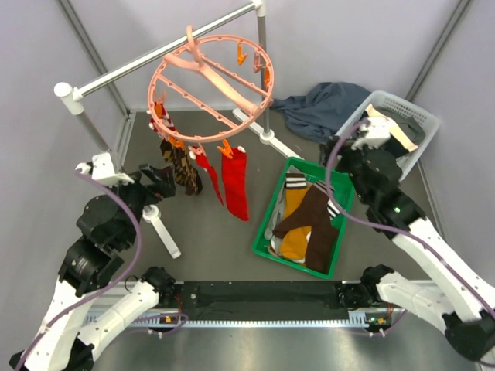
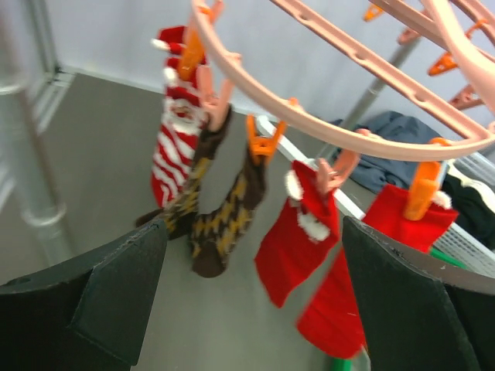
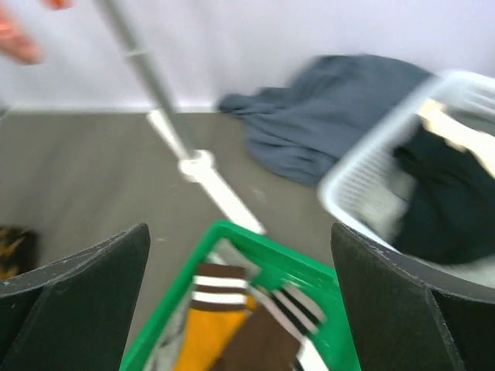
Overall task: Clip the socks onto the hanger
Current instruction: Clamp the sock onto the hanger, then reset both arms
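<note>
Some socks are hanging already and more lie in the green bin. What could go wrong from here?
1. The left gripper is open close to the hung socks; a nudge might swing the hanger or tug one off its clip.
2. The brown sock and mustard sock overlap in the green bin, so the open right gripper may lift both.
3. The empty clips sit on the ring's far side, perhaps an awkward reach.
</note>
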Controlling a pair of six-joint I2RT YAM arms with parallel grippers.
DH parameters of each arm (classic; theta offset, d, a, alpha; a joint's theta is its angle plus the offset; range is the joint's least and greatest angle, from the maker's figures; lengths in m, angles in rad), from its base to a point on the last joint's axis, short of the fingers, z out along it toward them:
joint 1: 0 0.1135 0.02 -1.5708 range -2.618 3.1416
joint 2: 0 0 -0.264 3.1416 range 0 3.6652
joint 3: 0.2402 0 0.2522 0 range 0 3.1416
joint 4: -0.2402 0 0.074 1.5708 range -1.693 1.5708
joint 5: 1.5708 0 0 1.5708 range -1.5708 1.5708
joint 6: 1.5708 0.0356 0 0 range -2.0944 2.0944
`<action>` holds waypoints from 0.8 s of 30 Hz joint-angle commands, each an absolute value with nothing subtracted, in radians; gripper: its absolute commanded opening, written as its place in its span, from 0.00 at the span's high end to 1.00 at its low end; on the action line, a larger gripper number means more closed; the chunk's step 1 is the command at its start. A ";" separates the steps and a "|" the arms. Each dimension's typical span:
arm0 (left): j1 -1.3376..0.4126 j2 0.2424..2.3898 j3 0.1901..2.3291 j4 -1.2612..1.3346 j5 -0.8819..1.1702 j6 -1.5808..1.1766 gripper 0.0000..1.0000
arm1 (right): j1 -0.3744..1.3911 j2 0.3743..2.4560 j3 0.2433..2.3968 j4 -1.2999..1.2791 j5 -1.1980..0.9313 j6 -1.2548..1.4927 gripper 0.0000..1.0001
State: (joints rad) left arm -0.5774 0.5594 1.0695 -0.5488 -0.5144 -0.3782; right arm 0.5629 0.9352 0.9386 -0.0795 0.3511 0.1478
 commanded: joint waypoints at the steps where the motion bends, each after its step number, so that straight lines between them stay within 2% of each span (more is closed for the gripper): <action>1: -0.575 0.489 1.054 -0.623 -0.621 -0.354 0.01 | 0.532 0.743 0.858 -0.227 0.599 0.218 0.01; 13: -0.574 0.272 0.940 -0.581 -0.675 -0.388 0.01 | 0.532 0.310 0.634 -0.226 0.762 0.126 0.01; 24: -0.575 0.278 0.931 -0.610 -0.669 -0.431 0.01 | 0.532 0.284 0.626 -0.207 0.742 0.101 0.01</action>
